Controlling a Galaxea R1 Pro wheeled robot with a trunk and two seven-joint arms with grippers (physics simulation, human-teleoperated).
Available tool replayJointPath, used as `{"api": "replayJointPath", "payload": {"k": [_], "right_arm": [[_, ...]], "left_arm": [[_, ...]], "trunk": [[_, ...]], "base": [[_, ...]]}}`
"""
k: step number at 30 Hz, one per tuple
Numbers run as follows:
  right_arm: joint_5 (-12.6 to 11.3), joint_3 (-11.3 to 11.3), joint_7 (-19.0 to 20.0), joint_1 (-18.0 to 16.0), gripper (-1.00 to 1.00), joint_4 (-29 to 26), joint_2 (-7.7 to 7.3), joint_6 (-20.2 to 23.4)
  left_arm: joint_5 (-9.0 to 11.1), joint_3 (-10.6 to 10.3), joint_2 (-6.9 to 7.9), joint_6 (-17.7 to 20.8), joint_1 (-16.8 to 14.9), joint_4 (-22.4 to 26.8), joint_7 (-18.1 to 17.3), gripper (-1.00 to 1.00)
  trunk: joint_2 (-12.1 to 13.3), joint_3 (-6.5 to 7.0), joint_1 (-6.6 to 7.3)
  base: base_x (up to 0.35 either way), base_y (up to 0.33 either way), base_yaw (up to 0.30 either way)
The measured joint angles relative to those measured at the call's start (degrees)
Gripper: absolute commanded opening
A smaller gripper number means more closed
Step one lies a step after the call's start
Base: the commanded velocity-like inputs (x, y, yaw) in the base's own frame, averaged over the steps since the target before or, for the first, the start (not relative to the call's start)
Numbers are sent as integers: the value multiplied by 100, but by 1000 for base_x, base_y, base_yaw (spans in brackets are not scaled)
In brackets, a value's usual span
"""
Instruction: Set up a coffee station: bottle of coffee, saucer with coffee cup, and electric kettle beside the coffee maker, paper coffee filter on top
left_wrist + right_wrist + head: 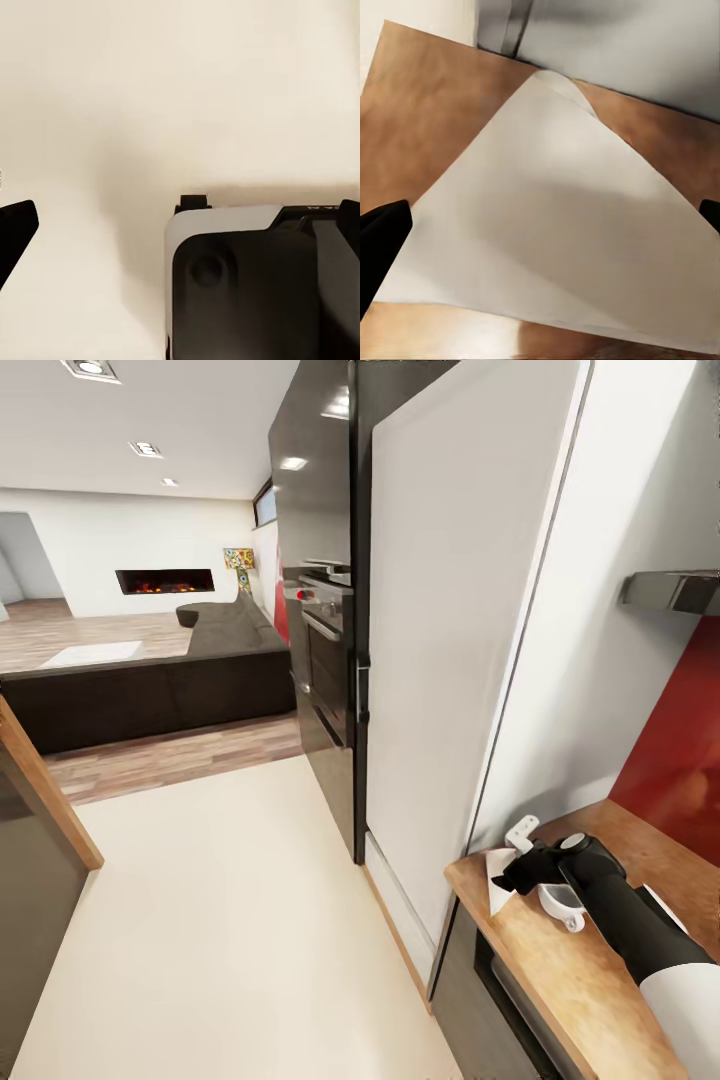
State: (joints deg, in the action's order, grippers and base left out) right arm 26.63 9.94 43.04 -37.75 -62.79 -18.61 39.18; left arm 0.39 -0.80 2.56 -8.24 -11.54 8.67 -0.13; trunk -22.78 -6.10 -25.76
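One smooth triangular paper coffee filter (pixel 547 225) held in the right gripper over wood-grain countertop (pixel 427 127)

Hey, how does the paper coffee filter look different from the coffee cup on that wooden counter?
The paper coffee filter is a thin triangular sheet; the coffee cup is a rounded vessel with height. The filter is held in the right gripper; the cup sits beside the arm. Both are white, but only the cup rests on the wooden countertop.

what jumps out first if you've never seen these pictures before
The tall white cabinet panel dominates the middle of the head view. At lower right, the right gripper reaches over the wooden countertop, holding a white paper coffee filter, with a white coffee cup beside it. Far left, a fireplace glows beyond a dark sofa.
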Motion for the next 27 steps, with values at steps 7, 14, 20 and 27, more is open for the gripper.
{"api": "replayJointPath", "payload": {"k": [7, 14, 20, 27], "right_arm": [[1, 0, -1, -5, -100, -110, 1, -1], [2, 0, -2, -6, -100, -127, 1, -1], [3, 0, -13, -5, -100, -131, 1, -2], [4, -15, -27, -6, -100, -217, 1, -3]], "left_arm": [[0, 0, -2, 0, 4, 0, -1, 100], [0, 0, -2, 0, 2, 0, -3, 100], [0, 0, -2, 0, 0, 0, -1, 100], [0, 0, -5, 0, 2, 0, 0, 100]], "trunk": [[0, 0, -1], [0, 0, -1], [0, 0, -1], [0, 0, -1]], "base": [[-255, 183, 0], [-270, 210, 0], [-262, 225, 0], [-223, 243, 0]]}}
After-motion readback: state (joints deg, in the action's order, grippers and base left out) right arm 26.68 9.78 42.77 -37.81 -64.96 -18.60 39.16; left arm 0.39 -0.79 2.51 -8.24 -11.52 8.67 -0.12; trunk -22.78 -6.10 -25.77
